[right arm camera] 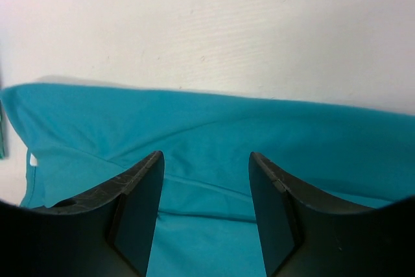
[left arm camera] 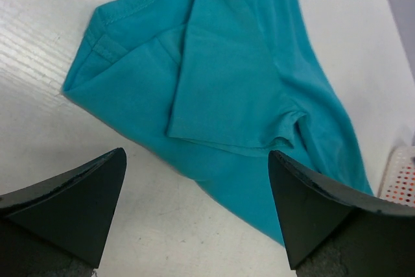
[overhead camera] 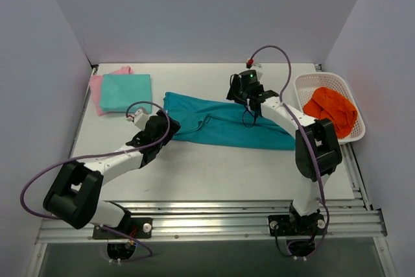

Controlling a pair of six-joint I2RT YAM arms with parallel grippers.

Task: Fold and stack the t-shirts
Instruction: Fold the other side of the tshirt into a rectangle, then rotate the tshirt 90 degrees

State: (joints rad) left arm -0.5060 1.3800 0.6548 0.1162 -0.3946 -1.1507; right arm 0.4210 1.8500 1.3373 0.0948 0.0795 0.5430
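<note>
Centre of the tabletop [overhead camera: 214, 173]: deep teal t-shirt [overhead camera: 220, 124] stretched sideways, doubled lengthwise, sleeve flapped over, rumpled. At its left end, left end effector [left arm camera: 196, 157] spread wide; over its far edge, right end effector [right arm camera: 206, 157] parted. Open tabletop in front and behind. Back-left, aqua-mint t-shirt [overhead camera: 125, 92] folded atop pink t-shirt [overhead camera: 96, 85].

A pale surface [overhead camera: 214, 173], and it's carrying plenty.
Across the middle lies a deep teal t-shirt [overhead camera: 214, 124], stretched out left to right and partly folded, one sleeve lying over the body. In the far left corner, a folded pink tee [overhead camera: 96, 92] lies flat with an aqua-mint tee [overhead camera: 126, 92] stacked on it, pink peeking out at the left and far edges. A white mesh basket [overhead camera: 324, 76] sits at the right edge, well apart from that stack.
</note>
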